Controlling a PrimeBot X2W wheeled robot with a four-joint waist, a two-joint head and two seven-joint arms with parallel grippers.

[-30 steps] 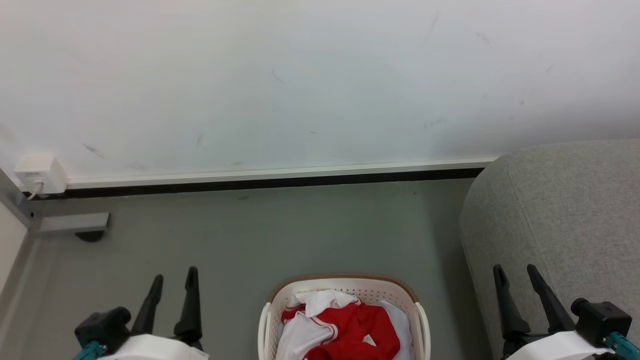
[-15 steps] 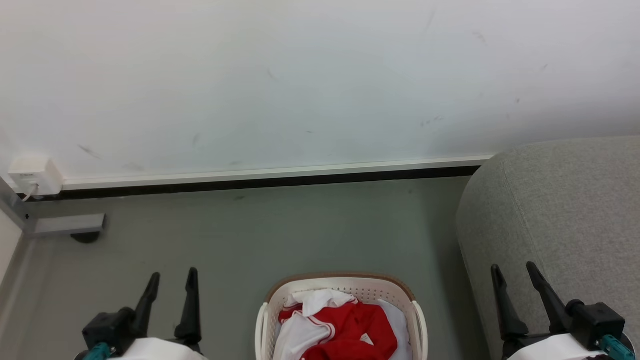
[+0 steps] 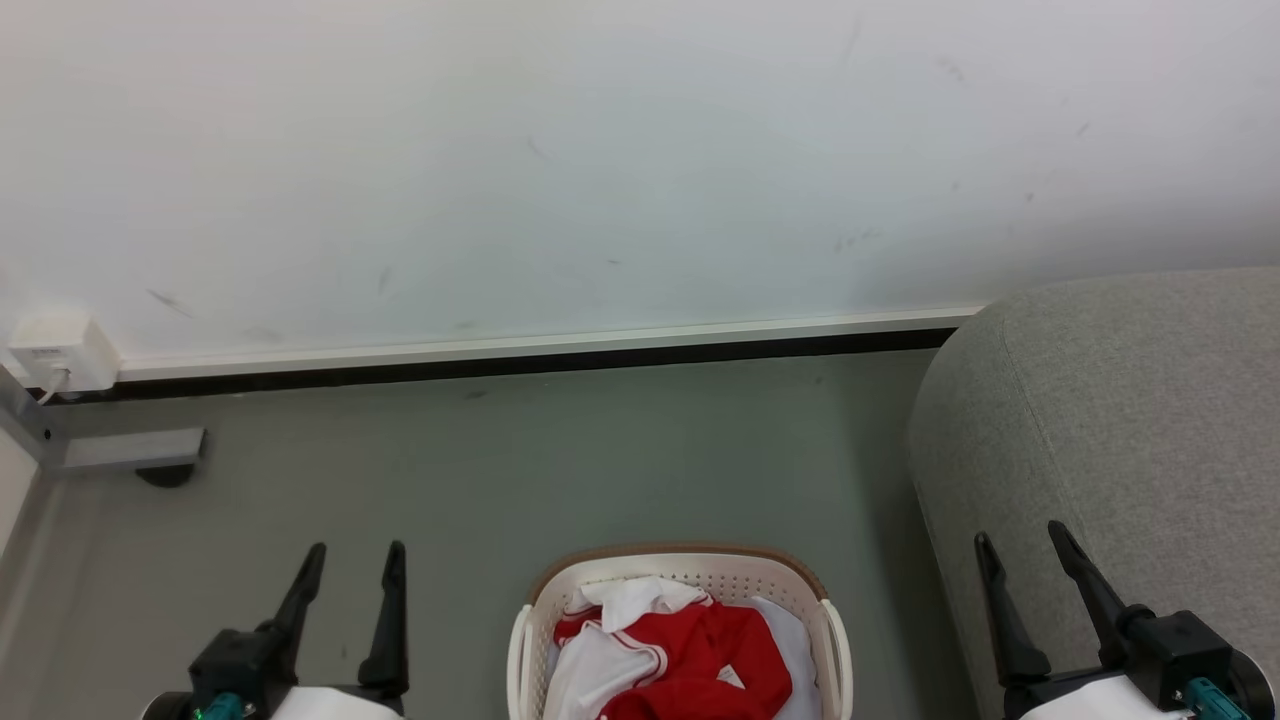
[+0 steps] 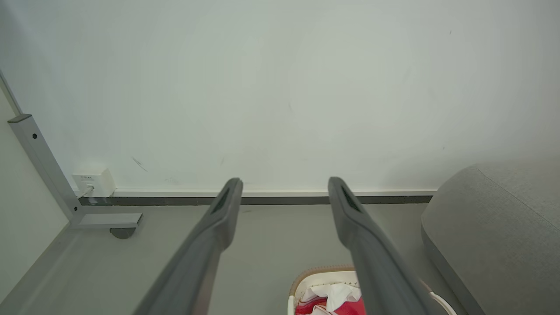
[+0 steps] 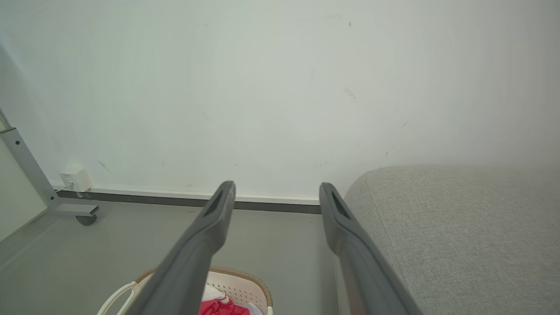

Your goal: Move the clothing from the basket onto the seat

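Observation:
The cream basket (image 3: 675, 572) with a brown rim stands on the grey floor at the bottom centre, holding red and white clothing (image 3: 680, 655). The grey seat (image 3: 1120, 400) rises at the right. My left gripper (image 3: 356, 553) is open at the lower left, left of the basket and clear of it. My right gripper (image 3: 1020, 535) is open at the lower right, in front of the seat's side. In the left wrist view the basket (image 4: 323, 275) and clothing (image 4: 332, 302) lie low between the fingers. The right wrist view shows the basket (image 5: 245, 282) and the seat (image 5: 459, 227).
A white wall (image 3: 600, 150) with a dark baseboard runs behind. A white socket box (image 3: 55, 350) sits low on the wall at the left, beside a grey metal frame foot (image 3: 130, 450). Bare grey floor (image 3: 550, 460) lies between the wall and the basket.
The whole head view has shifted slightly, so the camera moved. Both grippers sit at about the same height in the picture and stay open.

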